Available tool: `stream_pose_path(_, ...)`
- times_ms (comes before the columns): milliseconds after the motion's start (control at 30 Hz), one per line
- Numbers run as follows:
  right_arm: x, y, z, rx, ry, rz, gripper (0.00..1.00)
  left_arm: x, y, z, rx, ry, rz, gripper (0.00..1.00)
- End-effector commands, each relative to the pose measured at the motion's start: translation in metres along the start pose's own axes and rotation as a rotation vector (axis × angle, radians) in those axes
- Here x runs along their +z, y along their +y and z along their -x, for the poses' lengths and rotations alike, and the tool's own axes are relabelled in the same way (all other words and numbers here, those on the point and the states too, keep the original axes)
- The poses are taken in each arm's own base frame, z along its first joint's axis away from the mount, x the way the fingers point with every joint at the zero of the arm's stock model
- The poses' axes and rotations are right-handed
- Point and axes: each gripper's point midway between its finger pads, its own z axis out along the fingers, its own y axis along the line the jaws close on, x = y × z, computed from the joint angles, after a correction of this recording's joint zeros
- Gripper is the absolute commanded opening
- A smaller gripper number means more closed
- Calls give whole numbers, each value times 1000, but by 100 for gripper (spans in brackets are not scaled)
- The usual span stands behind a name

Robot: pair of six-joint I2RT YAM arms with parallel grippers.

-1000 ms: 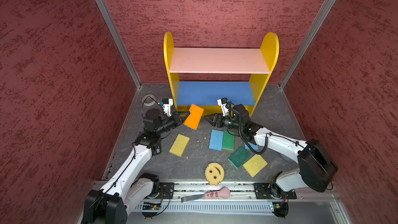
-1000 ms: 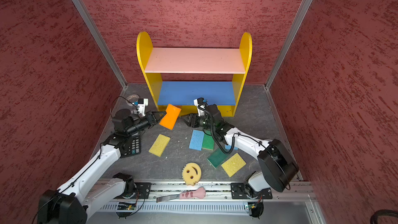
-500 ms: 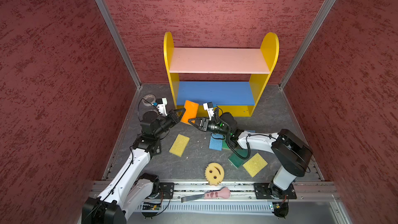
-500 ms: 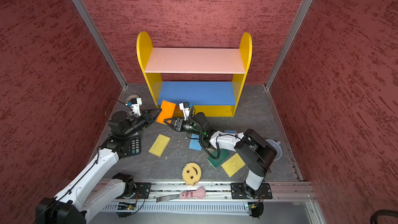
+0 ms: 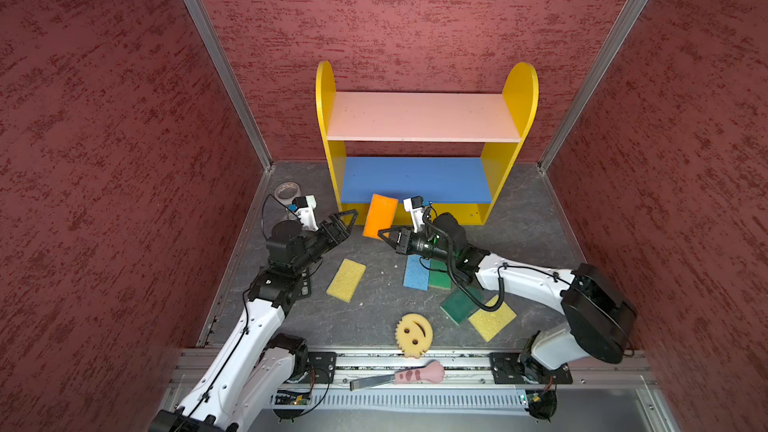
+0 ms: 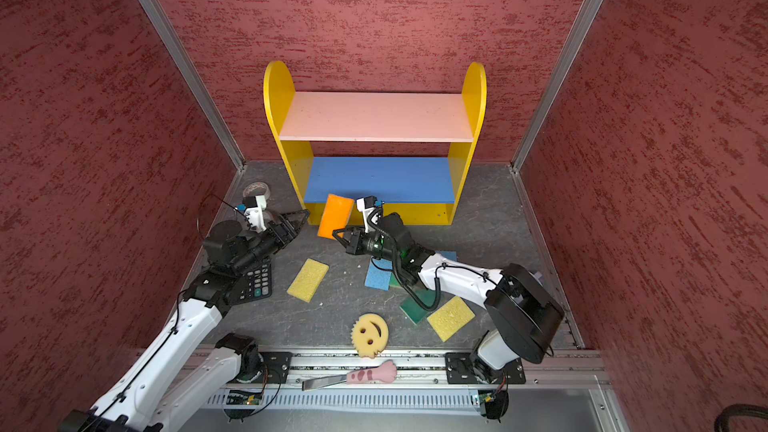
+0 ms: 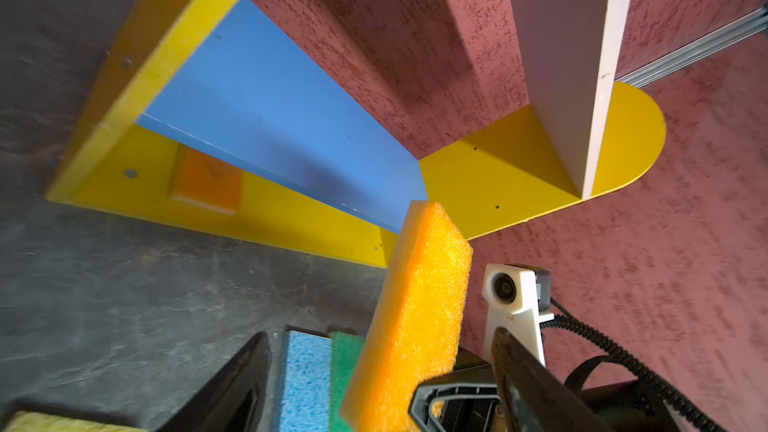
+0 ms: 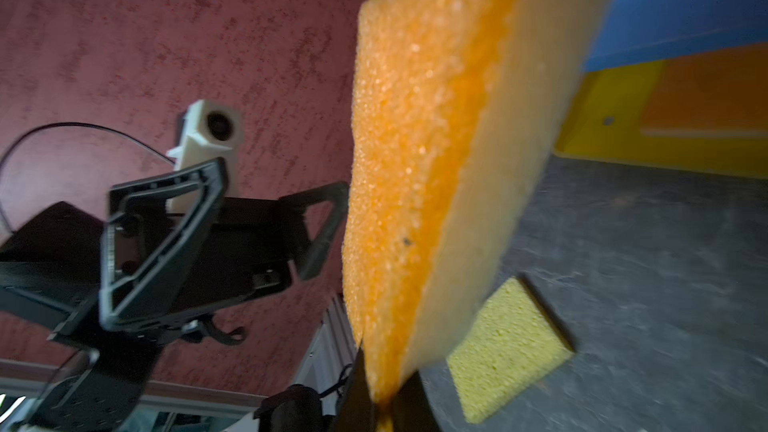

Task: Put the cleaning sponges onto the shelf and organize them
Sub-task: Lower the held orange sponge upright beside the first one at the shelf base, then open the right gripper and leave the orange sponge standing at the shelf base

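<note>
An orange sponge (image 5: 379, 216) (image 8: 419, 160) stands on edge in the air in front of the shelf (image 5: 424, 118). My right gripper (image 5: 384, 234) (image 8: 382, 401) is shut on its lower edge. My left gripper (image 5: 345, 224) (image 7: 379, 338) is open just left of it, fingers (image 8: 166, 243) spread and apart from the sponge. A second orange sponge (image 7: 208, 184) lies on the shelf's yellow base. On the floor lie a yellow sponge (image 5: 346, 279), a blue one (image 5: 417, 272), green ones (image 5: 459, 305), another yellow one (image 5: 492, 317) and the round smiley sponge (image 5: 413, 334).
A pink cat-paw tool (image 5: 415, 376) lies on the front rail. A tape roll (image 5: 286, 191) sits by the left wall, and a calculator (image 6: 253, 284) lies under the left arm. Red walls close in both sides and the back.
My left gripper has opened and let go of the orange sponge. My right gripper reached left and shut on it, and now holds it alone.
</note>
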Motion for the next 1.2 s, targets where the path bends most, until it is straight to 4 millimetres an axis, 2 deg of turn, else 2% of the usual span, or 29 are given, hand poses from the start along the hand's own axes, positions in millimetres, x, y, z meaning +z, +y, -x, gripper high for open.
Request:
stream_pose_path(0, -10, -51, -18, -101, 145, -230, 0, -18, 9, 13, 83, -61, 114, 85)
stream_pose_path(133, -12, -91, -36, -183, 289, -385, 0, -25, 13, 14, 85, -75, 144, 87)
stream_pose_path(233, -9, -109, -37, -240, 299, -434, 0, -24, 19, 10, 74, -60, 163, 87)
stream_pose_path(500, 7, -159, -19, -308, 233, -521, 0, -19, 25, 2, 40, -22, 167, 87)
stream_pose_path(800, 2, -205, 13, -344, 100, -685, 0, -20, 32, -2, 22, -24, 181, 90)
stream_pose_path(1067, 2, -242, 18, -345, 121, -769, 0, -16, 33, -5, 4, -1, 185, 97)
stream_pose_path(1100, 2, -246, 19, -345, 125, -781, 1, -16, 33, -5, -1, -1, 185, 99)
stream_pose_path(1167, 2, -251, 22, -345, 121, -801, 18, -15, 32, -5, -4, -1, 179, 99)
